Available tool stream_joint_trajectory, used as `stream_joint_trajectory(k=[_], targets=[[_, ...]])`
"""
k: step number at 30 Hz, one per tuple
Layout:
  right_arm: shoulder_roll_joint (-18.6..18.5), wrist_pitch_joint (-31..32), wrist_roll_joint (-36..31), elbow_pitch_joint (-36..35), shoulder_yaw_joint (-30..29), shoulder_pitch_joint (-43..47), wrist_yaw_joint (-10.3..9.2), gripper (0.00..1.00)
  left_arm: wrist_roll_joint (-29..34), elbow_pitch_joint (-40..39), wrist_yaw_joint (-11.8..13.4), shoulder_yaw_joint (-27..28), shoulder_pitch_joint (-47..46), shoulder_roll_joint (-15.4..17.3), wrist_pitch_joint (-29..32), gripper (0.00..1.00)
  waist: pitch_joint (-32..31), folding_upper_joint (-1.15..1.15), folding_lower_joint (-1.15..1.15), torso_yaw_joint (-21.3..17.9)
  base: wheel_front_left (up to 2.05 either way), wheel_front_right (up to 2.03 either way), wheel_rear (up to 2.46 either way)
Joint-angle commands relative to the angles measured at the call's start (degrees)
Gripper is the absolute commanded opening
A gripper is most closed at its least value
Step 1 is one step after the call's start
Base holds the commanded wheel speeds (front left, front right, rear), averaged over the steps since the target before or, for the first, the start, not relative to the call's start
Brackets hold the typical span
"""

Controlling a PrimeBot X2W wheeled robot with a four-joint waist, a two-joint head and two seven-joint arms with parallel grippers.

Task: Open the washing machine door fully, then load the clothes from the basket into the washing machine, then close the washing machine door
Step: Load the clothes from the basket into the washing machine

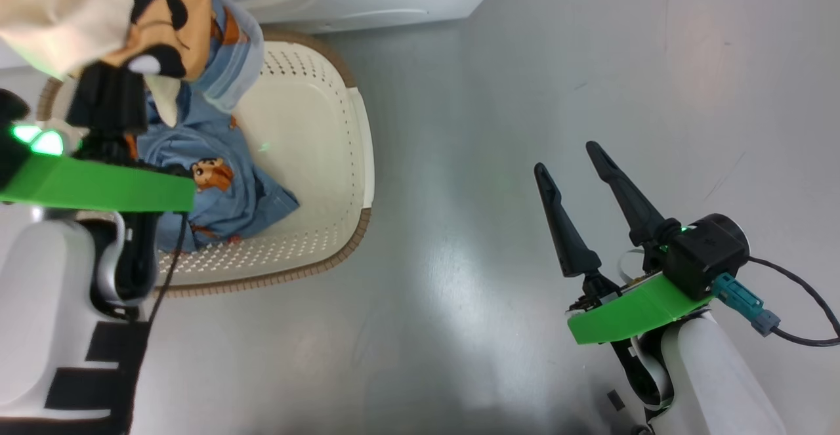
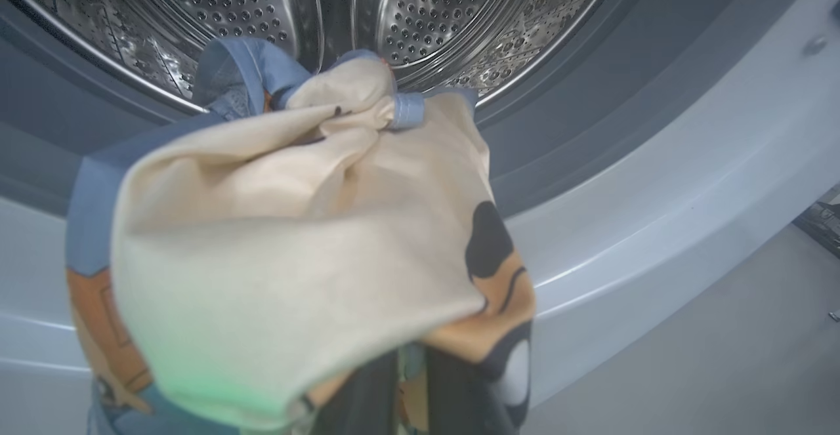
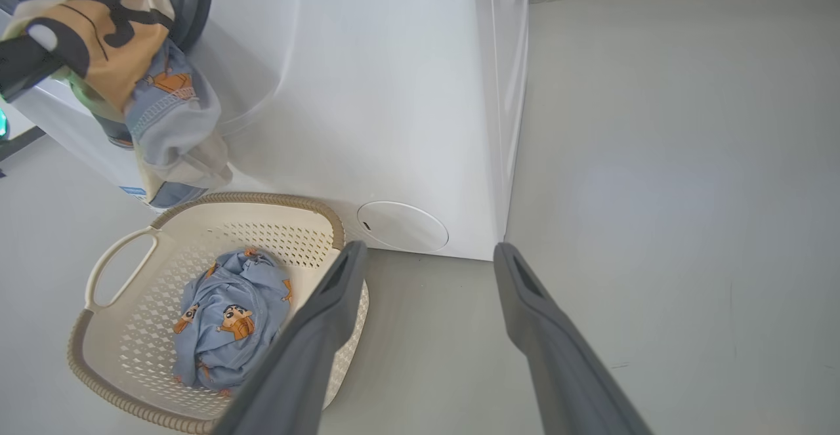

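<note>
Cream-and-blue clothes (image 2: 295, 238) drape over the clamped left hand (image 1: 111, 90), facing the drum (image 2: 426, 15).

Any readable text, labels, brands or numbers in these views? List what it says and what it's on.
No text can be read in any view.
Too small to read: the blue sticker low on the front of the washing machine.
No lettering visible: the clothes carry cartoon figures only.
</note>
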Motion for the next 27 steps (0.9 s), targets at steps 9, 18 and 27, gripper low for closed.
stream_joint_trajectory(k=[9, 18, 27], targets=[[0.6, -0.27, 1.23, 0.03, 2.28, 1.32, 0.1, 1.0, 3.6, -6.3, -0.14, 2.58, -2.49, 5.35, -0.3, 0.0, -2.92, 0.0, 0.0, -0.37, 0.0, 0.0, 0.0], [0.68, -0.27, 2.15, 0.61, 2.99, 1.53, 0.1, 1.0, 6.4, 8.59, 0.05, 3.43, -15.13, 7.47, 0.0, 0.0, -4.06, 0.0, 0.0, -1.55, 0.0, 0.0, 0.0], [0.71, -0.27, 2.61, 0.61, 3.13, 2.48, 0.1, 1.0, 6.93, 20.33, 0.02, 1.79, -26.58, 7.73, 3.12, 0.0, -3.19, 0.0, 0.0, -2.86, 0.0, 0.0, 0.0]])
